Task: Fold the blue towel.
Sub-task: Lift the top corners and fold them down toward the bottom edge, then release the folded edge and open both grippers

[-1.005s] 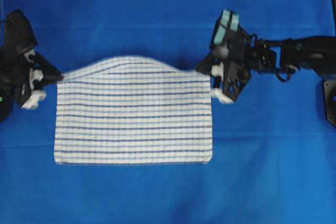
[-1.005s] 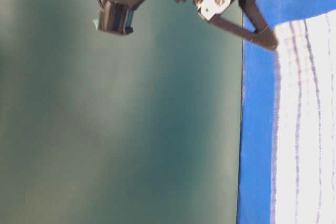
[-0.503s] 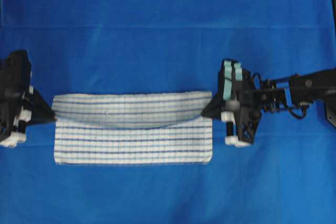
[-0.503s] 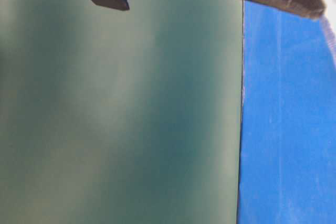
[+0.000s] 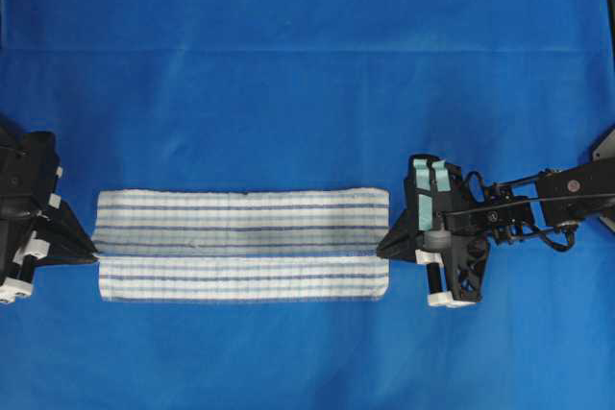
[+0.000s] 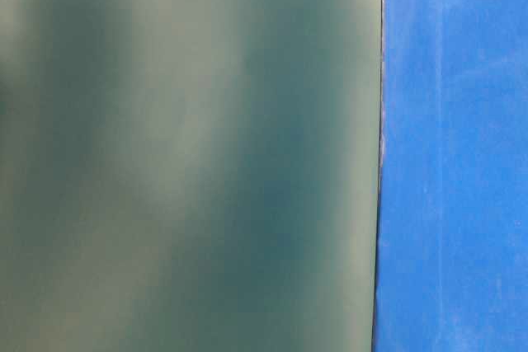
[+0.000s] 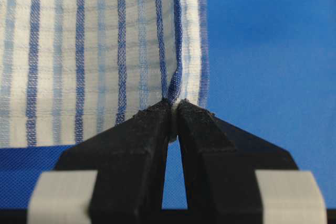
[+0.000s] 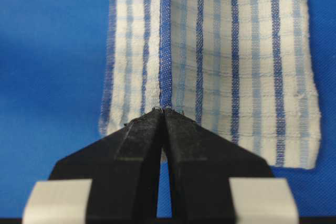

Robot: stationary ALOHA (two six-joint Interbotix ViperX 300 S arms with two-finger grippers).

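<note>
Fingers [image 7: 142,129] of both grippers pinched on towel corners.
Blue towel [image 5: 242,244] folded over, 2 layers, on the table cover [image 5: 307,64].

blue towel [image 5: 242,243] | white, dark- and light-blue stripes | folded over into a long band, upper layer short of the near edge | nearer tabletop's front edge, left of centre
</note>
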